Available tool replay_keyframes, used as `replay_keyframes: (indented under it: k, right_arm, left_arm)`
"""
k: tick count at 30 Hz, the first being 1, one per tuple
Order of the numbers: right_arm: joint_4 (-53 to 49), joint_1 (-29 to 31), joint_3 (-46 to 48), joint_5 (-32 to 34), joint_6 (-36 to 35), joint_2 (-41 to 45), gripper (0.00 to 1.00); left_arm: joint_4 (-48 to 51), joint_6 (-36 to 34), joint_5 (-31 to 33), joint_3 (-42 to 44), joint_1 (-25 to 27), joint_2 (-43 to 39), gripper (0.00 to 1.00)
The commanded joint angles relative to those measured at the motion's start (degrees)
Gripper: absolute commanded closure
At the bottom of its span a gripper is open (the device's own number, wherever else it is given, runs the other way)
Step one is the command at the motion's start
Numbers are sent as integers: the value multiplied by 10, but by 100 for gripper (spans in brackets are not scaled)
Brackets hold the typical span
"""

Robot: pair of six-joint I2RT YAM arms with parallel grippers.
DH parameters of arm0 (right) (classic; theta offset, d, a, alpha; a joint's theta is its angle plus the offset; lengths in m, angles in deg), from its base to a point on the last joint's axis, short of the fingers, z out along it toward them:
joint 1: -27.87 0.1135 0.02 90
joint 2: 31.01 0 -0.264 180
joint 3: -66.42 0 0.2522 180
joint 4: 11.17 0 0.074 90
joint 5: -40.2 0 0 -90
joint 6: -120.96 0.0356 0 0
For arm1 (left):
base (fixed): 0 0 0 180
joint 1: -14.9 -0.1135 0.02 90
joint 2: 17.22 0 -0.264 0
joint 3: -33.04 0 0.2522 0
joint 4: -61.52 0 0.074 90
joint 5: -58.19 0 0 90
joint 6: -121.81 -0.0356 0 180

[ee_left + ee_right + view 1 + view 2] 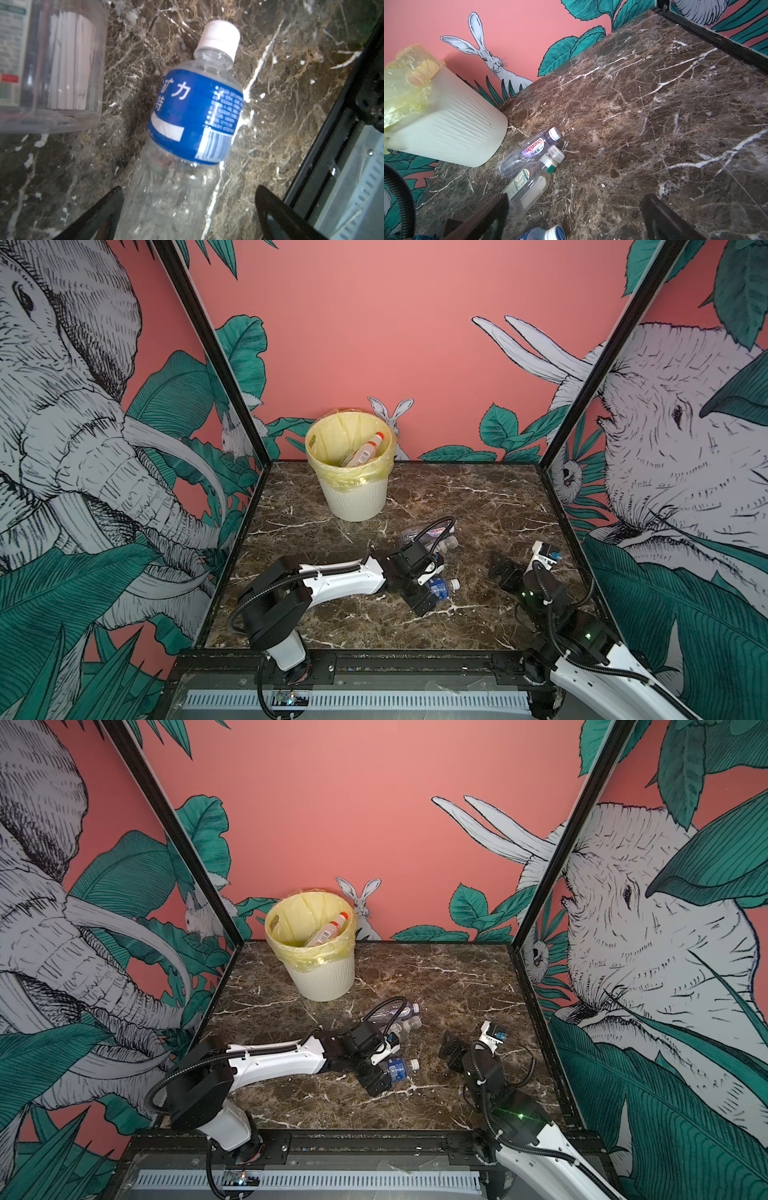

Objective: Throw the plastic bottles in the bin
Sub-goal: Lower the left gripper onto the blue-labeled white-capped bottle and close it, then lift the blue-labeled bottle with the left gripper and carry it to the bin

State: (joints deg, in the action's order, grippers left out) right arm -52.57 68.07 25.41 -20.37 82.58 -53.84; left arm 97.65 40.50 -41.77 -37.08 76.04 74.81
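The blue bottle [195, 116] carried the plainest writing. White Chinese characters ran across its blue label, with 力 and 特 legible beside a blank white patch. There was also a barcode and a block of print too fine for me to read. It had a white cap.

It lay on its side near the middle of the table [457, 497]. Its clear body ran in between the fingers [99, 214] of the left gripper [189, 195], and its cap pointed away from the wrist. Those fingers stood spread wide, one on each side of the body. I couldn't tell whether either touched the plastic.

At 12 o'clock from it lay the green-label bottle [527, 187], clear-capped, with a barcode and text I couldn't make out. Side by side with that, on its far side, lay the Ganten bottle [529, 149]. Its label read "Ganten" with 百岁山 beneath. In both top views their caps pointed toward 3 o'clock.

The bin [357, 497] stood at 11 o'clock from this cluster, with a yellow bag [332, 435] folded over its rim. Inside leaned a red-capped bottle [365, 450], barcode showing.

The right gripper [574, 199] hung at 3 o'clock from the blue bottle, apart from it, its fingers spread over bare marble.
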Motion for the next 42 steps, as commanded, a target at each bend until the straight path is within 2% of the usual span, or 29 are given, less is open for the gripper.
replay_keyframes:
  k: [1,10,18,24,27,29,33,42]
  right_arm:
    - [16,-2,8,0,14,5,1]
    - [39,-3,6,-11,20,-24,0]
    - [42,-2,21,-12,36,-19,0]
    - [28,-2,20,-4,37,-4,1]
    - [23,-2,20,-3,39,0,0]
    - [18,-2,17,-1,38,2,0]
    - [17,-2,14,-2,38,5,1]
    - [12,-2,14,-6,41,5,0]
  left_arm:
    - [-4,19,11,20,5,-25,1]
    - [-17,32,31,1,23,4,2]
    - [-5,45,41,-38,34,53,11]
    - [-2,66,54,-30,33,59,23]
    - [-8,77,54,-20,33,58,34]
    - [-1,81,51,-17,34,48,38]
    - [-4,92,62,-3,33,8,38]
    - [4,142,132,42,34,-136,39]
